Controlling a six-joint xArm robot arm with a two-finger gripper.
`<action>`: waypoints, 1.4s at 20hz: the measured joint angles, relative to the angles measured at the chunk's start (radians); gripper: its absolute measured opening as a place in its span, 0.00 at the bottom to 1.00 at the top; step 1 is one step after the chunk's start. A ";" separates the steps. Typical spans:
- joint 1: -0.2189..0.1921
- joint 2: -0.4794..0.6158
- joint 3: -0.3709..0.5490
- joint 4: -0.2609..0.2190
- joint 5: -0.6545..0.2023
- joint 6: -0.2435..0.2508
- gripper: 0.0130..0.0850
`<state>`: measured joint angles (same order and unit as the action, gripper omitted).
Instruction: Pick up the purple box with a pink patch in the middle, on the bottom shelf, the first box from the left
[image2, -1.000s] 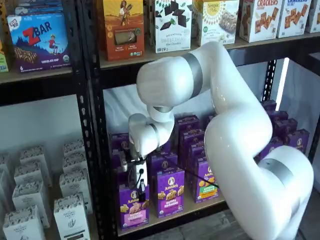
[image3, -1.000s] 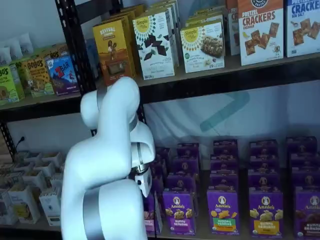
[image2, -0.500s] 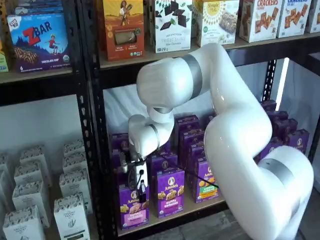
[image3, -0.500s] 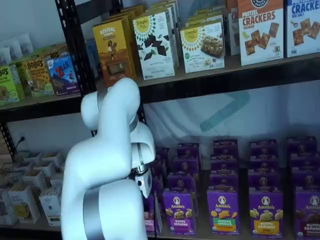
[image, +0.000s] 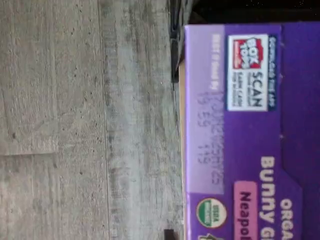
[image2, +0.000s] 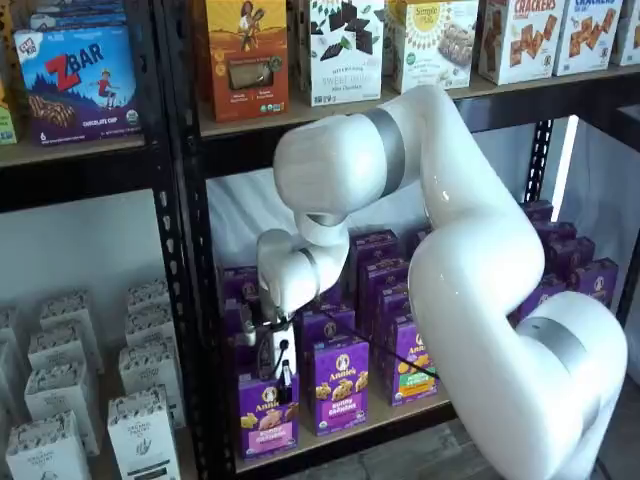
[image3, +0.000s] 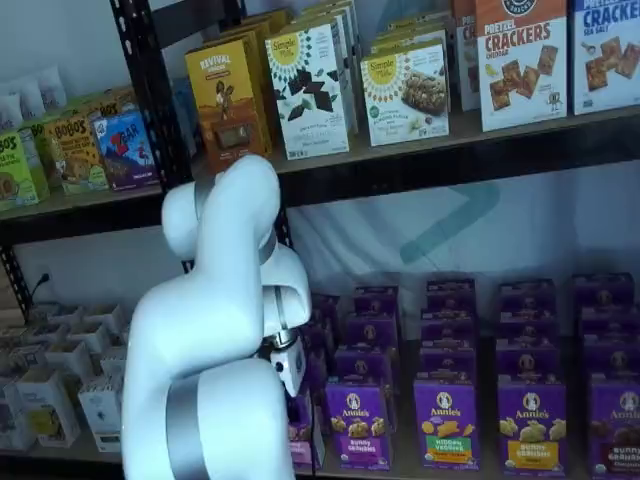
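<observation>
The purple box (image2: 266, 424) with the pink band stands upright at the left end of the bottom shelf (image2: 395, 411), at the front of its row. My gripper (image2: 276, 386) hangs straight over it, its white body and black fingers covering the box's top and logo. No gap or grip shows between the fingers, so I cannot tell if they are closed on the box. In a shelf view the white arm hides most of the box (image3: 301, 442). The wrist view shows the box's purple top flap (image: 250, 150) very close, with grey floor planks (image: 75, 125) beside it.
More purple boxes (image2: 340, 384) stand close to the right, one with a green band (image2: 409, 366), and others in rows behind. A black perforated upright (image2: 190, 300) rises just left of the box. White boxes (image2: 140, 432) fill the neighbouring rack. Snack boxes (image2: 247, 55) line the shelf above.
The gripper has stayed at the same height over the purple box. The arm has barely moved.
</observation>
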<state>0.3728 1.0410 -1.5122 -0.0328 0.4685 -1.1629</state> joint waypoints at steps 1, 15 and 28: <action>-0.001 -0.001 0.002 -0.005 -0.002 0.004 0.50; -0.001 0.005 0.001 -0.022 -0.007 0.019 0.28; 0.003 0.007 0.002 -0.028 -0.008 0.027 0.28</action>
<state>0.3756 1.0483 -1.5105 -0.0606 0.4606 -1.1355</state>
